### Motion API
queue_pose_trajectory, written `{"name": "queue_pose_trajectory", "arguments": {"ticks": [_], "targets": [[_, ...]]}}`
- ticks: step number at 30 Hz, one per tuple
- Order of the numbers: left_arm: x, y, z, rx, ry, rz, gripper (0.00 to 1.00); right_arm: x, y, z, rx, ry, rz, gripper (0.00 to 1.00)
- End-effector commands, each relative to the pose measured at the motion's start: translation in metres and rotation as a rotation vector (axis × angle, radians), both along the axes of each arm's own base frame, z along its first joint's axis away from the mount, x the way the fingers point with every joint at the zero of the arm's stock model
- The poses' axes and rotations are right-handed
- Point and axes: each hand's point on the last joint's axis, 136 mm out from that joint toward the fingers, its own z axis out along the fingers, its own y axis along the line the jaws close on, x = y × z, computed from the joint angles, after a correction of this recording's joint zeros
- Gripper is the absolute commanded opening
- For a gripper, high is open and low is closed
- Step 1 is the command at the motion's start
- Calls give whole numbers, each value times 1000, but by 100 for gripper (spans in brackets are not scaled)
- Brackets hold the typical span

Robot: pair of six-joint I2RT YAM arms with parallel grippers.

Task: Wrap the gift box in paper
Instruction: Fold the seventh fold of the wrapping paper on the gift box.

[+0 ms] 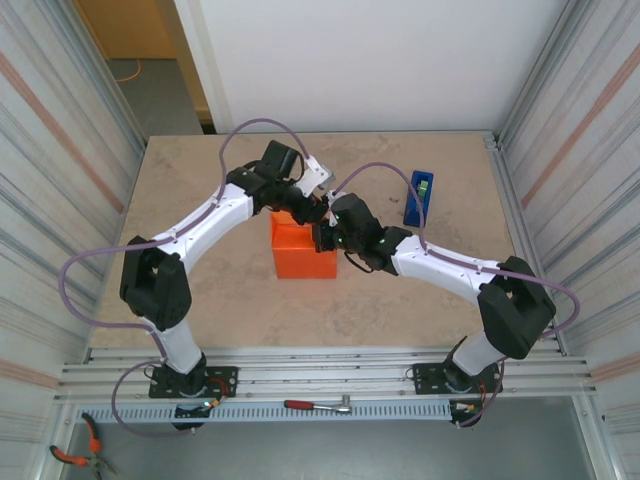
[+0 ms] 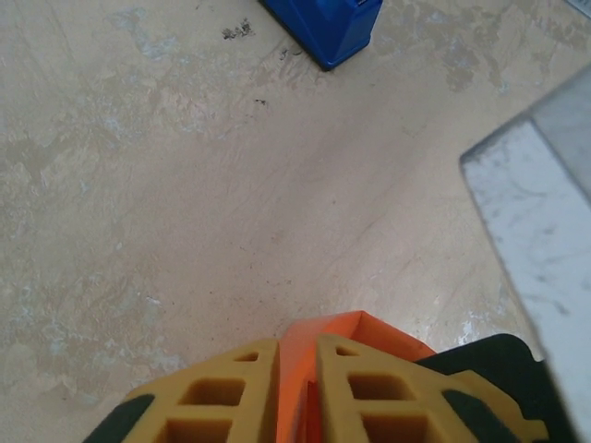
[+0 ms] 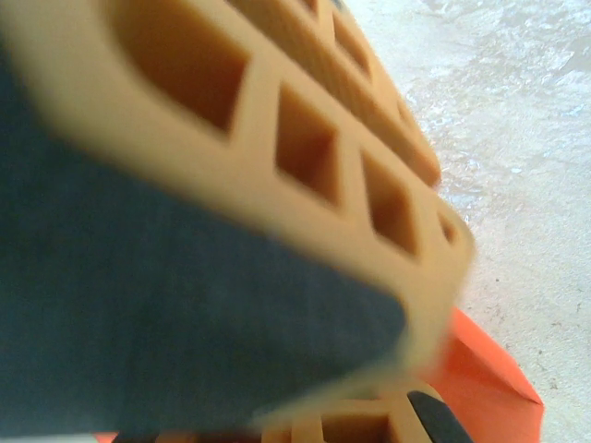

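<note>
The paper (image 1: 300, 258) sits near the middle of the surface (image 1: 220, 300), folded up into a bright orange, box-shaped parcel. Both arms reach in over it from either side, and the two hands meet at its far right corner. The left hand (image 1: 311, 212) comes in from the far left. In its wrist view its yellow fingers (image 2: 231, 397) stand narrow with an upright fold of the orange sheet between them, though I cannot tell whether they press on it. The right hand (image 1: 323, 238) is closed, low against the parcel's right edge, its fingers blurred and close to the lens. A blue tape dispenser (image 1: 418, 198) lies well apart, further right.
</note>
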Motion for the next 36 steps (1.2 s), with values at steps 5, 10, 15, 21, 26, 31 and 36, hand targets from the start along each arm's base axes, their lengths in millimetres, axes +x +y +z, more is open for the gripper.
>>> {"name": "queue_pose_trajectory", "arguments": {"ticks": [5, 10, 15, 21, 26, 31, 36], "targets": [[39, 30, 60, -159, -111, 276, 43, -53, -7, -83, -170, 259, 94, 0], [50, 91, 97, -382, -128, 550, 53, -54, -5, -81, -166, 257, 95, 0], [35, 132, 82, -411, -98, 688, 53, -53, -4, -80, -160, 256, 97, 0], [8, 152, 32, -386, -7, 765, 22, -54, -4, -81, -158, 258, 97, 0], [-8, 157, 3, -407, 47, 808, 12, -56, -5, -83, -162, 262, 96, 0], [-8, 153, -16, -407, 99, 810, 11, -57, -3, -82, -161, 259, 101, 0], [-3, 146, -19, -404, 103, 798, 11, -57, -2, -81, -161, 259, 103, 0]]}}
